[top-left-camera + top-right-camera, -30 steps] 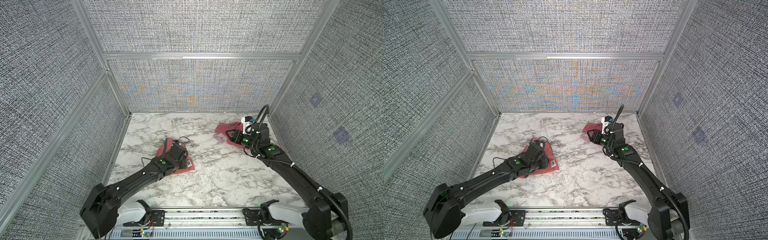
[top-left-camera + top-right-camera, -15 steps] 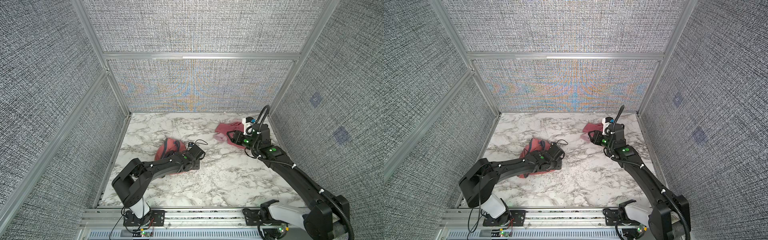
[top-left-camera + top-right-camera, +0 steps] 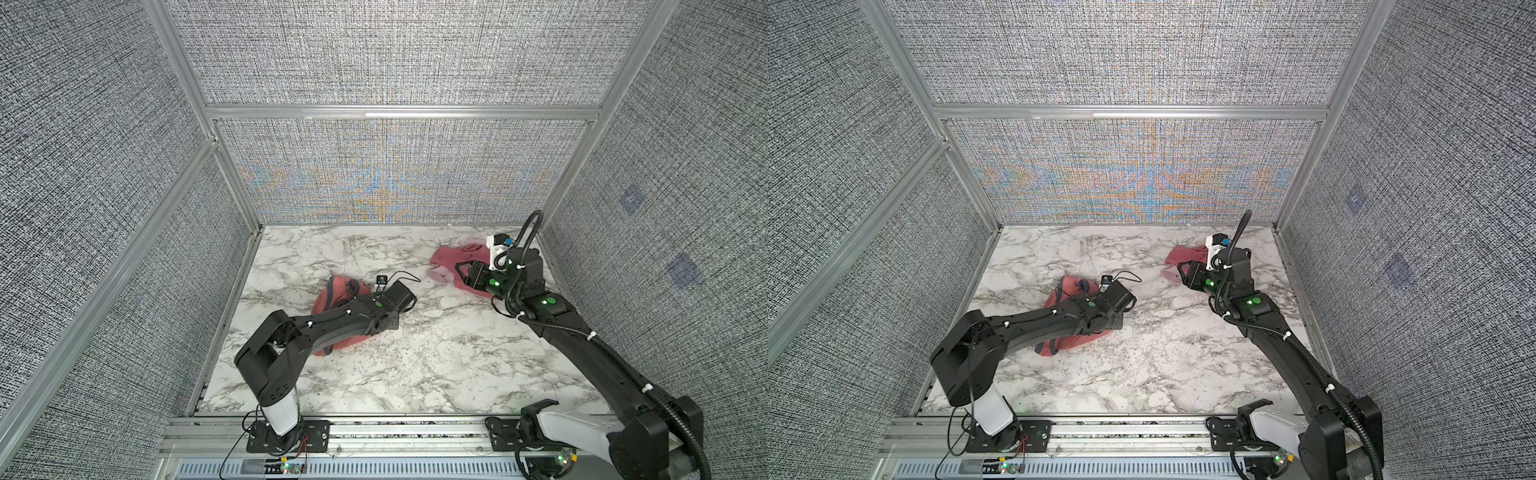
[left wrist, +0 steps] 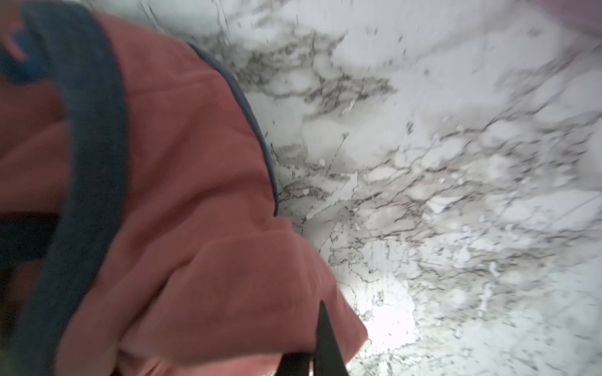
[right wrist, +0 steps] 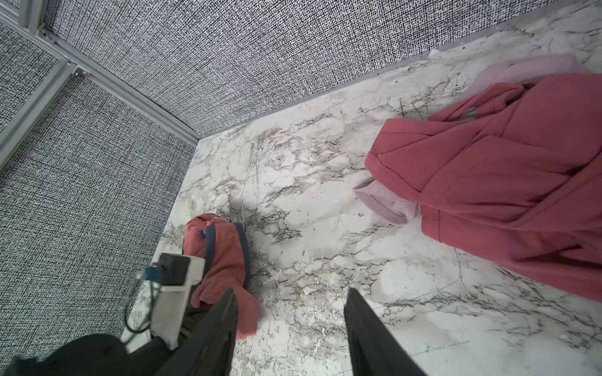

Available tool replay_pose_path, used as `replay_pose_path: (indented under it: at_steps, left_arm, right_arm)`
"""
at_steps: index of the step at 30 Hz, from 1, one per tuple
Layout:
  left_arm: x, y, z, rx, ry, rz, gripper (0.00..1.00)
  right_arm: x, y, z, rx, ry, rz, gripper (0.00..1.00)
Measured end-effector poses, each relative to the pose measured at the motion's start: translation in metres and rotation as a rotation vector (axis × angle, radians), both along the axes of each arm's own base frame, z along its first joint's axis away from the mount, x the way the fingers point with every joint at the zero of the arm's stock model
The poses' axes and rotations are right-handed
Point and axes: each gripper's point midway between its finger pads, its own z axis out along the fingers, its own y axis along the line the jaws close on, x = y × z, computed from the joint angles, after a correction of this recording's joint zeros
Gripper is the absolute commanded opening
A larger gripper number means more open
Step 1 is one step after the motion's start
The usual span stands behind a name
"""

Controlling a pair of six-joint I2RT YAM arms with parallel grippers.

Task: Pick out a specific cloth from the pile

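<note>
The cloth (image 3: 332,299) (image 3: 1065,291), coral with grey-blue trim, lies bunched on the left of the marble, partly under my left arm. In the left wrist view the cloth (image 4: 195,195) fills one side of the picture. My left gripper (image 4: 314,341) is shut on a fold that drapes over one finger. In both top views this gripper is hidden under its own wrist. The pile (image 3: 449,257) (image 3: 1177,255) sits at the back right. It is a rose-red garment (image 5: 505,182) over a pale pink cloth (image 5: 384,201). My right gripper (image 5: 293,293) (image 3: 463,272) hovers open at the pile's near edge, holding nothing.
Grey fabric walls on aluminium frames close in the marble table (image 3: 415,374) at the back and on both sides. The pile lies close to the back right corner. A rail (image 3: 395,432) carrying both arm bases runs along the front edge.
My left arm has swung its elbow forward and inward, and its wrist has moved right. The cloth has gone from lying flat to bunched. The left jaws have closed. The right arm has barely moved.
</note>
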Motion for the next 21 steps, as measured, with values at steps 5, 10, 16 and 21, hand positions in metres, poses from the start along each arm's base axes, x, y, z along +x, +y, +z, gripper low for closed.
replay_pose_path:
  at_steps: [5, 10, 16, 21]
  left_arm:
    - [0.014, 0.039, 0.045, -0.079, -0.080, 0.079, 0.00]
    - [0.023, 0.104, 0.062, -0.100, -0.145, 0.206, 0.00]
    - [0.029, 0.170, 0.060, -0.101, -0.212, 0.342, 0.00]
    - [0.036, 0.201, 0.030, -0.097, -0.169, 0.412, 0.00]
  right_arm:
    - [0.001, 0.000, -0.004, -0.003, 0.011, 0.000, 0.55]
    - [0.005, 0.002, -0.009, -0.005, 0.022, 0.000, 0.55]
    - [0.011, 0.006, -0.013, 0.000, 0.036, 0.007, 0.55]
    - [0.018, 0.009, -0.011, 0.007, 0.034, 0.014, 0.55]
